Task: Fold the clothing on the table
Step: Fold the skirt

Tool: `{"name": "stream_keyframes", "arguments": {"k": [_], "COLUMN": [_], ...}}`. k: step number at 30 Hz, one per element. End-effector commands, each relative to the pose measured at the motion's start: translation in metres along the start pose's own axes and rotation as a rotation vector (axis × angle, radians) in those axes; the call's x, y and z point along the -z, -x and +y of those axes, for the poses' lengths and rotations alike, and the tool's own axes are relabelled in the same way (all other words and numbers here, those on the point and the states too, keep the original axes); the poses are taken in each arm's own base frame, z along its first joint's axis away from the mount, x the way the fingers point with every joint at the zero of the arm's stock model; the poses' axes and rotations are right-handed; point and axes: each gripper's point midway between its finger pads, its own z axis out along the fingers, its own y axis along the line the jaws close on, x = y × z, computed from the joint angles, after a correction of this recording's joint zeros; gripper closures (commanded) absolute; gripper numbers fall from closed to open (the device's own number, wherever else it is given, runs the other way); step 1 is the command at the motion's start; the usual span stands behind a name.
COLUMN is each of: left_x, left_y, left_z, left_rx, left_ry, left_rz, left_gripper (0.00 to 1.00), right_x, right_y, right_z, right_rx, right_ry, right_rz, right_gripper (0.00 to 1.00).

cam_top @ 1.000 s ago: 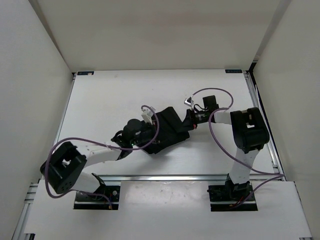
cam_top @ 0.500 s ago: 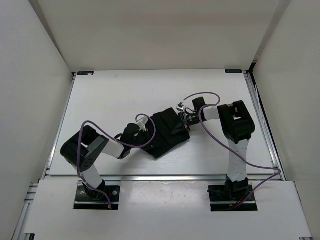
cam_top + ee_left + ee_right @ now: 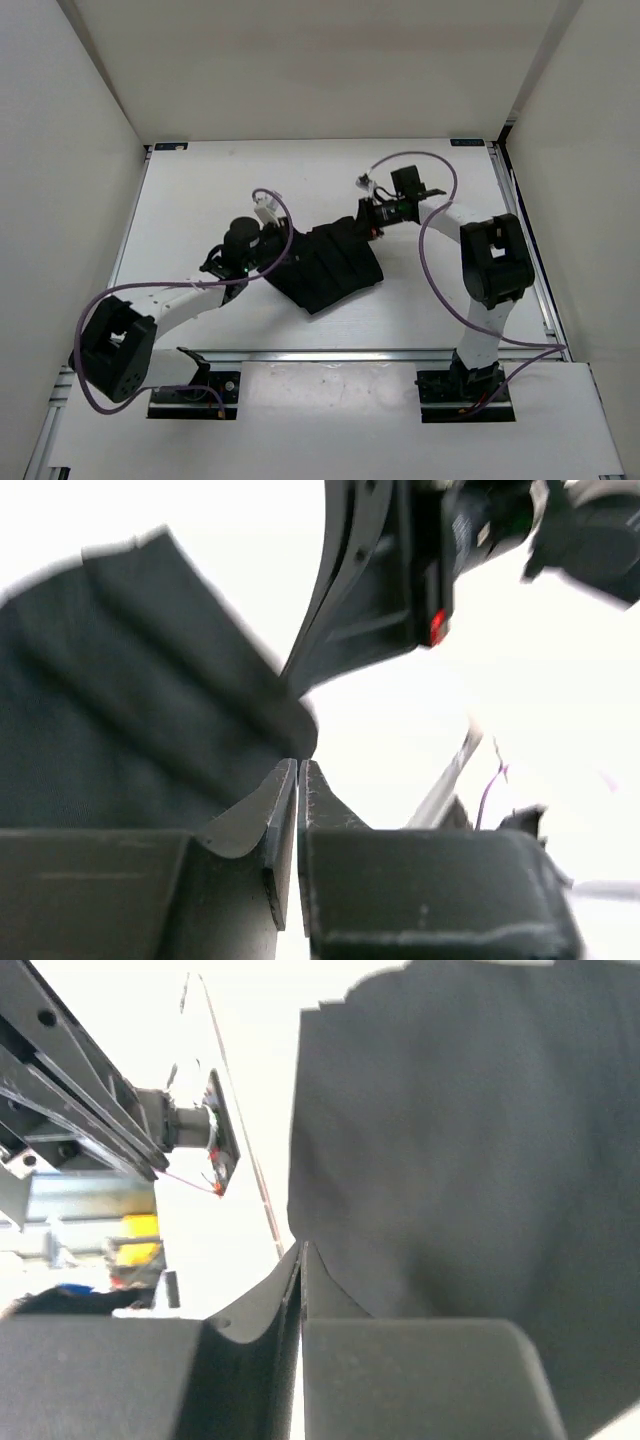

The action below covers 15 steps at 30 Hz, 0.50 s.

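The clothing (image 3: 330, 265) is a black pleated bundle around the middle of the table (image 3: 200, 180), a touch right of centre in the overhead view. Honestly can't tell if any of it is off the surface. The left gripper (image 3: 298, 780) has its jaws almost together, pinching the fabric at the bundle's left side. The right gripper (image 3: 302, 1260) is clamped tight at the upper right corner, with cloth spreading out from its tips in the wrist view. So I'd call this mid-fold, with both ends held. The next move probably needs both arms travelling together to keep the fabric taut, then laying one edge over the other before letting go. The wrist views are blurry, so the exact pinch spots are a loose read.
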Motion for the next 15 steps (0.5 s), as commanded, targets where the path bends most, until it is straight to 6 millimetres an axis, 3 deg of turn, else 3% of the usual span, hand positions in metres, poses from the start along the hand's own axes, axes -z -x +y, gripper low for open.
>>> {"name": "stream_keyframes", "arguments": {"k": [1, 2, 4, 5, 7, 10, 13, 15], "left_x": [0.001, -0.002, -0.014, -0.016, -0.023, -0.023, -0.026, -0.028], "left_y": [0.039, 0.045, 0.036, 0.035, 0.022, -0.004, -0.027, -0.029], "left_z": [0.005, 0.010, 0.038, 0.049, 0.076, 0.116, 0.137, 0.139], "left_rx": [-0.044, -0.052, -0.015, 0.007, 0.051, 0.087, 0.157, 0.176], "left_ry": [0.049, 0.060, 0.116, 0.137, 0.185, 0.278, 0.293, 0.293], "left_rz": [-0.057, -0.062, -0.018, -0.012, 0.020, 0.071, 0.140, 0.162], "left_gripper": [1.00, 1.00, 1.00, 1.00, 1.00, 1.00, 1.00, 1.00], "right_x": [-0.001, -0.008, -0.012, -0.020, -0.026, -0.040, -0.047, -0.045], "right_y": [0.050, 0.052, 0.074, 0.074, 0.085, 0.077, 0.066, 0.064], "right_z": [0.044, 0.036, 0.042, 0.022, 0.005, -0.040, -0.061, -0.064], "right_rx": [0.177, 0.129, 0.103, 0.033, -0.042, -0.174, -0.210, -0.204], "right_ry": [0.065, 0.090, 0.165, 0.164, 0.194, 0.179, 0.130, 0.115], "right_rz": [-0.040, -0.020, -0.009, 0.007, 0.010, 0.030, 0.056, 0.067], "right_gripper": [1.00, 1.00, 1.00, 1.00, 1.00, 1.00, 1.00, 1.00]}}
